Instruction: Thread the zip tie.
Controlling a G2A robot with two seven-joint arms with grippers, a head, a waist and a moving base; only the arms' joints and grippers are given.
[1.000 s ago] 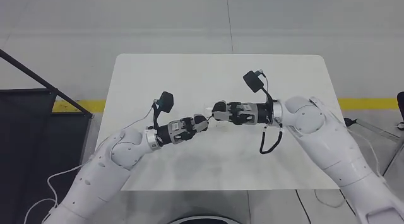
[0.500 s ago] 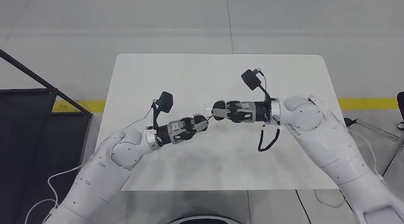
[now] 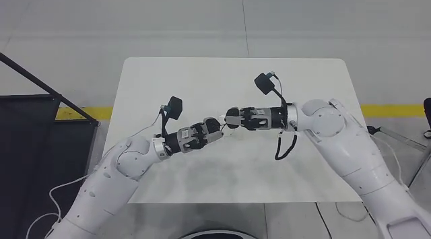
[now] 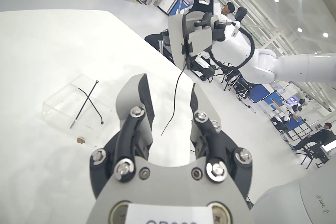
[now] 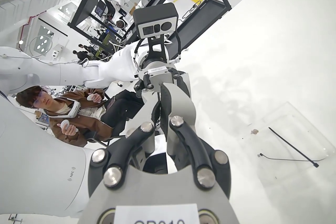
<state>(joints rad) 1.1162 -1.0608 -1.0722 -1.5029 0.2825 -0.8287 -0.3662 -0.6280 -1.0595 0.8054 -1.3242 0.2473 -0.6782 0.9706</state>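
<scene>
**Grip on zip tie (image 4: 174, 99) lies with right gripper (image 5: 158, 89)**

We see both arms meeting above the middle of the white table (image 3: 303, 84), their grippers tip to tip and near one another. The right gripper's fingers are pressed together on one end of the thin black zip tie. The strap droops from them in a slack curve, its other end loose in the air. We cannot tell which end is pinched. The left gripper (image 4: 168, 80) faces it with its fingers spread wide. In the left wrist view the strap runs down through the gap between them, and we see it touch neither pad. On the table, off to one side of the grippers, a clear tray (image 4: 62, 89) holds two spare zip ties (image 4: 84, 104) crossed over each other. A small brown crumb (image 4: 80, 140) lies just beside the tray.
</scene>
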